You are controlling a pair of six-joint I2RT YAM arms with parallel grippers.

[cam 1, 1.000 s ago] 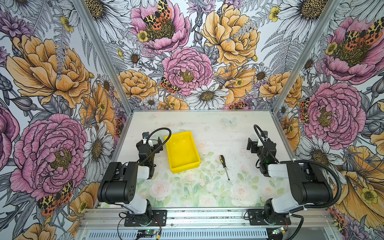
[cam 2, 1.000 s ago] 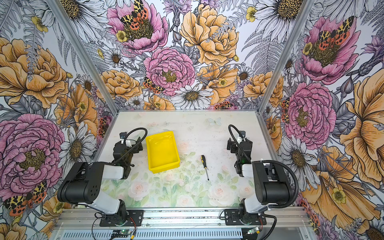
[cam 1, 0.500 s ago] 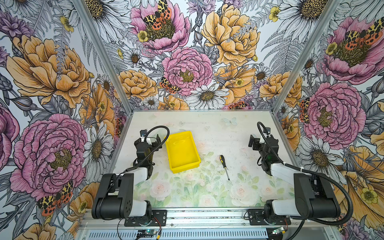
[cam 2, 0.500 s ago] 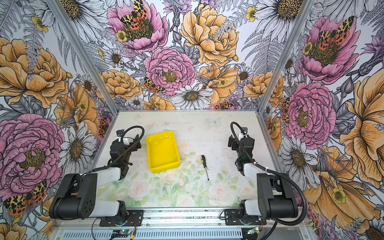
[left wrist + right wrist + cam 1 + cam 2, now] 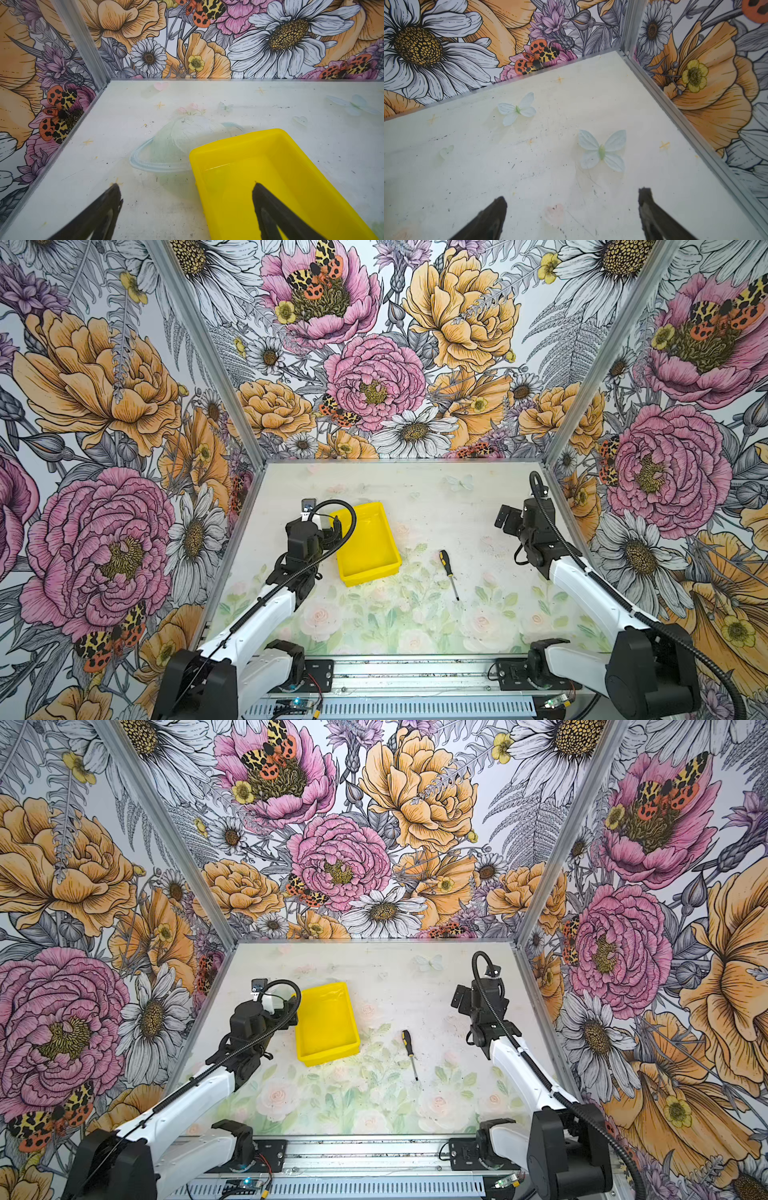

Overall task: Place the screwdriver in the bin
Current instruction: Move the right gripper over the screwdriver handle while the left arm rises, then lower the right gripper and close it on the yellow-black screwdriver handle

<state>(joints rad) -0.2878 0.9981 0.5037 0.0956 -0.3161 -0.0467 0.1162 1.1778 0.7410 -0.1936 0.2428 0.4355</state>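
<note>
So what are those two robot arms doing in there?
They are meant to put the screwdriver into the yellow bin, but nothing is picked up yet. The screwdriver lies flat on the table, to the right of the bin and not touching it. The bin is empty. The left fingers are open by the bin's left edge, and the right fingers are open over bare table, away from the screwdriver.

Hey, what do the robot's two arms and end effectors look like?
The left arm and right arm have white links, black joints and a black ribbed cable each. The left end effector and right end effector have dark tapered fingers.
</note>
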